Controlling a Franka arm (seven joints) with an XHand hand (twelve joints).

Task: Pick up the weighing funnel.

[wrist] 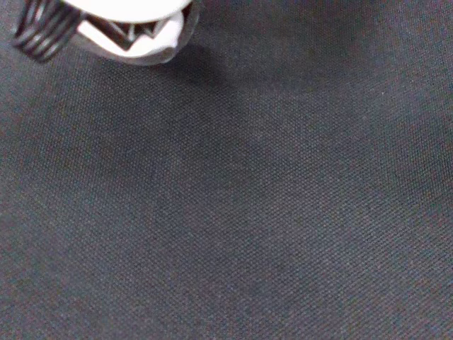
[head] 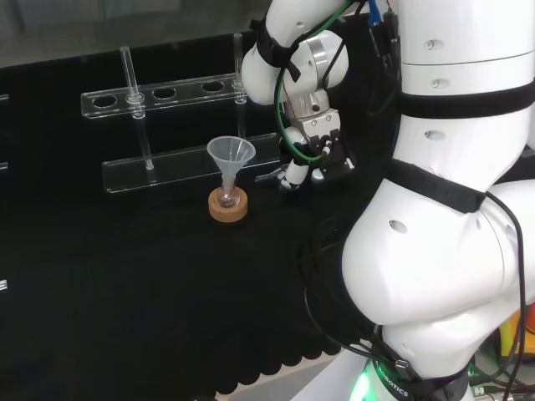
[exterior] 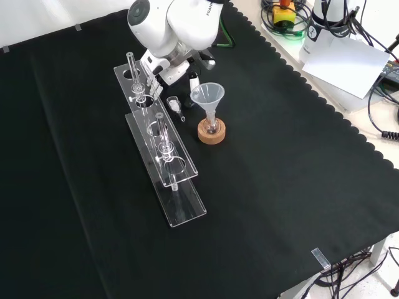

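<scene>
Weighing funnel [exterior: 174,103] sits between rack [exterior: 186,210] and funnel [exterior: 207,94]; cannot tell if hand [head: 297,173] pinches it.

A black cloth [exterior: 280,187] covers the bench from near edge to far edge. In the front view its right border is cut in small scallops. Beyond that border the pale bench top [exterior: 352,107] lies bare, with black cables [exterior: 381,118] on it, a white sheet [exterior: 349,62] and, farther off, a yellow box [exterior: 285,14] with a red button. A strip of clear tape [exterior: 320,258] sits at the cloth's near right corner. In the head view a dull grey surface [head: 125,21] runs behind the cloth's far edge. The light is even and soft.
</scene>
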